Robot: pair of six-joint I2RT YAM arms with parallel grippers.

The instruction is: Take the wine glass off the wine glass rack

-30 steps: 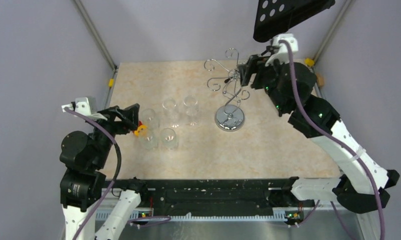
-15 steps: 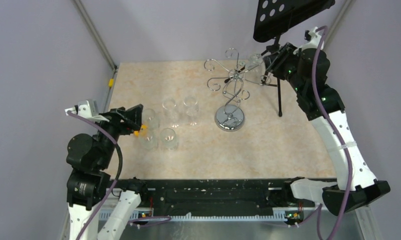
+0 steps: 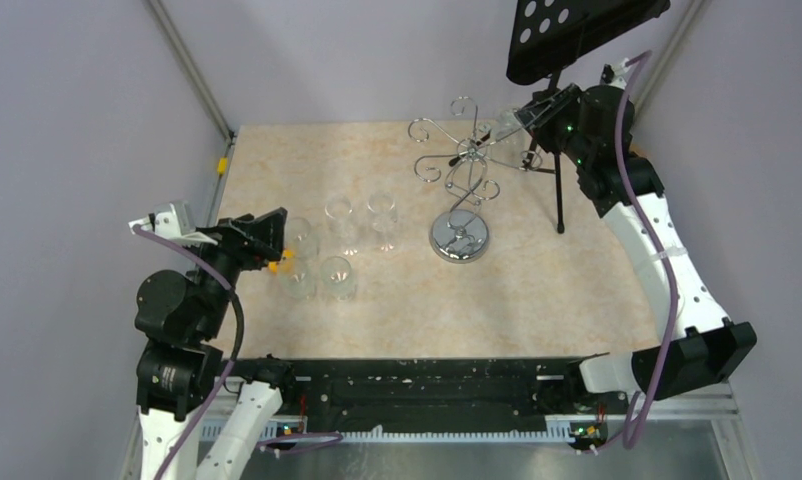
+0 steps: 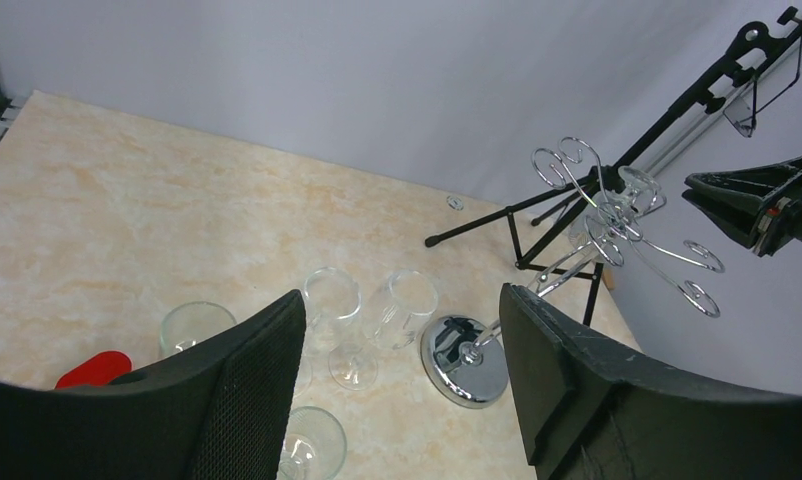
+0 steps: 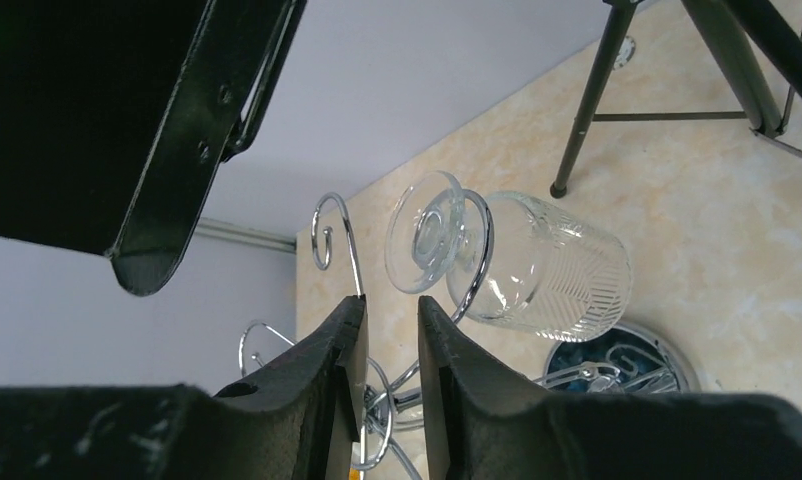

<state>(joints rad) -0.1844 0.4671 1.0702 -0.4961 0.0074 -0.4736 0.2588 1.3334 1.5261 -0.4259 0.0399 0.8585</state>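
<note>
The silver wire wine glass rack (image 3: 460,238) stands on its round chrome base at the middle right of the table. A clear ribbed wine glass (image 3: 510,128) hangs upside down from its far right arm. In the right wrist view the glass (image 5: 537,265) sits just beyond my fingertips, its foot (image 5: 427,232) caught in a wire loop. My right gripper (image 5: 389,305) is narrowly open and empty, just short of that foot. My left gripper (image 4: 402,380) is wide open and empty, high at the left. The rack (image 4: 467,360) also shows in the left wrist view.
Several empty glasses (image 3: 339,215) stand on the table left of the rack, near my left gripper (image 3: 272,240). A small red and orange piece (image 3: 280,262) lies beside them. A black tripod music stand (image 3: 577,30) stands behind the rack, its leg (image 3: 560,200) on the table.
My right arm has moved down and back to the right, from beside the rack's middle to its far right arm where the glass hangs. The left arm has barely shifted.
</note>
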